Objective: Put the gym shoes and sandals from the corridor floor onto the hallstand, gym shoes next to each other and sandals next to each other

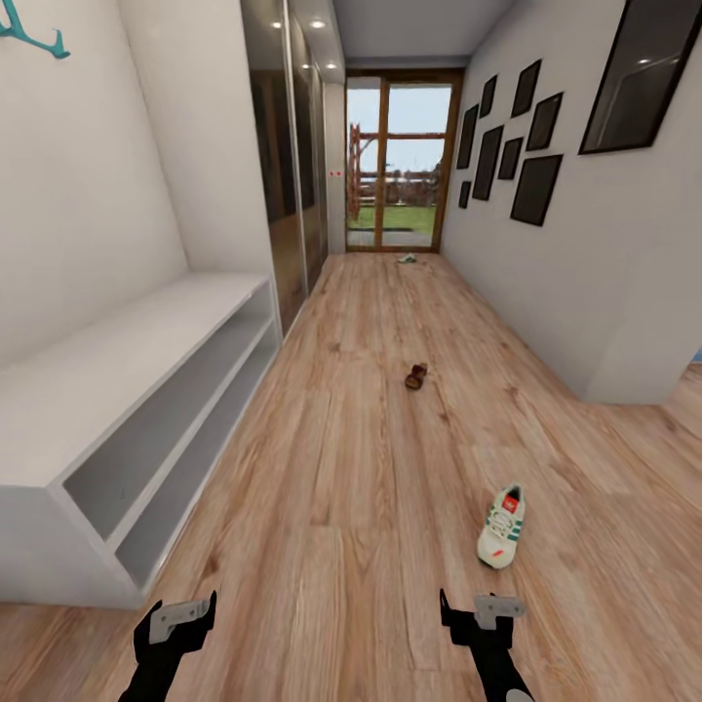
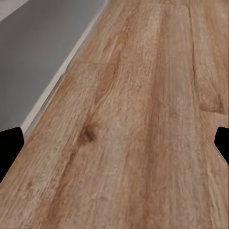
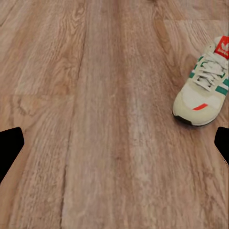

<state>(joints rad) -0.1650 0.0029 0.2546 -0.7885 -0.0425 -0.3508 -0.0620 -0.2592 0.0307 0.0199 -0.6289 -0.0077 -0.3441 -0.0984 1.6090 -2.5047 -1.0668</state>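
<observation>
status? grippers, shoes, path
Left gripper, right gripper open, empty. Near gym shoe on floor ahead-right; sandal farther. Hallstand left, bare. Path unobstructed.

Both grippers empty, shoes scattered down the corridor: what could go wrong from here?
1. The nearest gym shoe lies ahead of the right gripper and off to its right; a straight reach could nudge it away.
2. The sandal and the small shoe-like item near the glass door lie far down the corridor floor, so long drives are needed.
3. The hallstand sits close beside the left gripper; turning might clip it.

Hallstand (image 1: 127, 380) left; gym shoe (image 1: 501, 527) right, sandal (image 1: 416, 375) beyond.
</observation>
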